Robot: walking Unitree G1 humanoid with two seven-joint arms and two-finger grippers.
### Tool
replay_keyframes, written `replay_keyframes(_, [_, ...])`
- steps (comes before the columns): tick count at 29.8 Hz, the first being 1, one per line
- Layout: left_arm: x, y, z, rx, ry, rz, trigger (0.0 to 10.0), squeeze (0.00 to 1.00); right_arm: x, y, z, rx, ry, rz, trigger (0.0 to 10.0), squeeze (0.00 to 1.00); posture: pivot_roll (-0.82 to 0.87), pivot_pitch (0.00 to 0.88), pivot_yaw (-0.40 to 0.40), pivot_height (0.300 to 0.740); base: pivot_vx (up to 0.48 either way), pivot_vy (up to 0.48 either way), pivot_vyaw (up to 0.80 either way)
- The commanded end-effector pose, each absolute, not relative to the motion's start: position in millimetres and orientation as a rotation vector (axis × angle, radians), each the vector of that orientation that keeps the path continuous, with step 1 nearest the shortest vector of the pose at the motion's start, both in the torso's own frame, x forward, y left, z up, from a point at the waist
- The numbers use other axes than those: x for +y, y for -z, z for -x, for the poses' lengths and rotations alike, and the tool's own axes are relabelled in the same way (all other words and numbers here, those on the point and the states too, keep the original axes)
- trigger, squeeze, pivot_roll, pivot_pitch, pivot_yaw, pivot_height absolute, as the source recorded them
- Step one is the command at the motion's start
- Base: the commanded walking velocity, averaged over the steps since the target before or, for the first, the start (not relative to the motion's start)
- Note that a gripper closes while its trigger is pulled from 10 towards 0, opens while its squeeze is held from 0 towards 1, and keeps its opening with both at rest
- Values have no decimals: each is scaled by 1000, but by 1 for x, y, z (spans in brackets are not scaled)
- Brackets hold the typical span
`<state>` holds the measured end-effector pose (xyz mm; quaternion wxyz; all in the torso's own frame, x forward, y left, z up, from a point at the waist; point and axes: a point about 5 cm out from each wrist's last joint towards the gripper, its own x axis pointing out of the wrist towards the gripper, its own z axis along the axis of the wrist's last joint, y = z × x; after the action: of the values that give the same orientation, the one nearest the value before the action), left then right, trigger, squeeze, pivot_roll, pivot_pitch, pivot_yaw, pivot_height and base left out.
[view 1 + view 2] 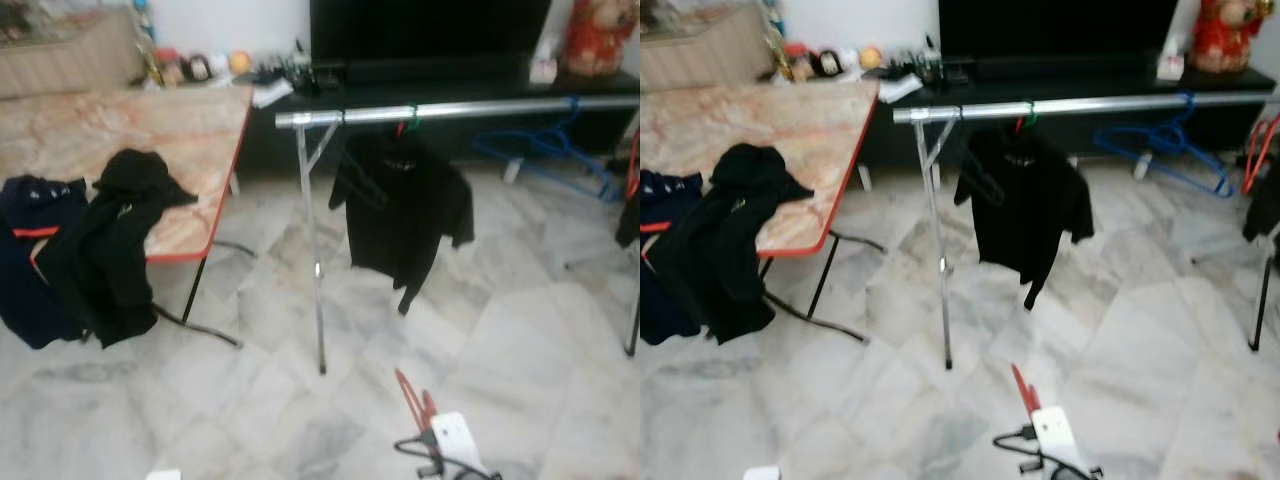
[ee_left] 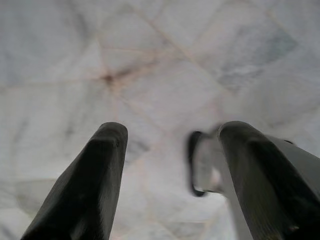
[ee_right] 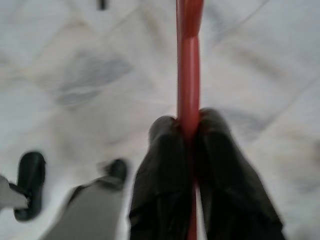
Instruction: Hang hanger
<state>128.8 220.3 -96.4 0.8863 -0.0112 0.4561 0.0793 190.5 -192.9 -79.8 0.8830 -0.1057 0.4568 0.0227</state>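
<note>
Fingers of the right gripper (image 3: 190, 125) clamp a red hanger (image 3: 189, 75), low at 6 o'clock over the marble floor (image 1: 520, 330). Left gripper (image 2: 170, 150) hangs idle, its fingers spread wide and empty. To finish well, the hook should likely be lifted level and slipped over the silver rail (image 1: 470, 110) at 12 o'clock, on bare bar beside the one black shirt (image 1: 400, 215) already hanging. Two dark garments (image 1: 90, 250) drape the table (image 1: 150, 130) at 10 o'clock; a blue hanger (image 1: 545, 145) hangs on the rail, right of the black shirt.
</note>
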Motion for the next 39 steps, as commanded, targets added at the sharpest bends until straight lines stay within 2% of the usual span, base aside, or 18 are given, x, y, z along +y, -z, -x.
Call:
replay_keyframes(1, [234,96,-120,968,-178,-4,10000,0,-183,80,-192,946,-66,204,10000,0,2,0,23,740,0,-480,0])
replay_keyframes(10, [241,93,-122,955,-159,-30,10000,0,-184,80,-193,945,-71,206,10000,0,2,0,21,740,0,-465,0])
replay_keyframes(17, [230,88,-146,907,-132,-42,10000,0,-182,78,-197,932,-73,204,10000,0,1,0,20,740,0,0,0])
replay_keyframes(24, [231,79,-163,828,-97,-75,10000,0,-184,75,-201,916,-65,201,10000,0,2,0,22,740,0,0,0])
replay_keyframes(30, [236,67,-181,739,-80,-105,10000,0,-184,69,-213,884,-140,270,10000,0,-2,0,24,740,0,0,0])
replay_keyframes(33, [237,53,-200,631,-29,-127,10000,0,-177,56,-232,809,-231,268,10000,0,-5,0,25,740,0,0,0])
replay_keyframes(36, [237,53,-201,625,-27,-128,10000,0,-177,56,-232,807,-235,270,10000,0,-5,0,25,740,0,0,0])
replay_keyframes(37, [236,24,-227,450,43,-163,10000,0,-176,40,-252,728,-343,331,10000,0,-7,11,23,740,0,0,0])
replay_keyframes(38, [236,24,-227,450,43,-163,10000,0,-176,40,-252,728,-343,331,10000,0,-7,11,23,740,0,0,0])
replay_keyframes(39, [225,-28,-255,202,177,-228,10000,0,-174,15,-279,616,-510,436,10000,0,-11,13,25,740,0,0,0])
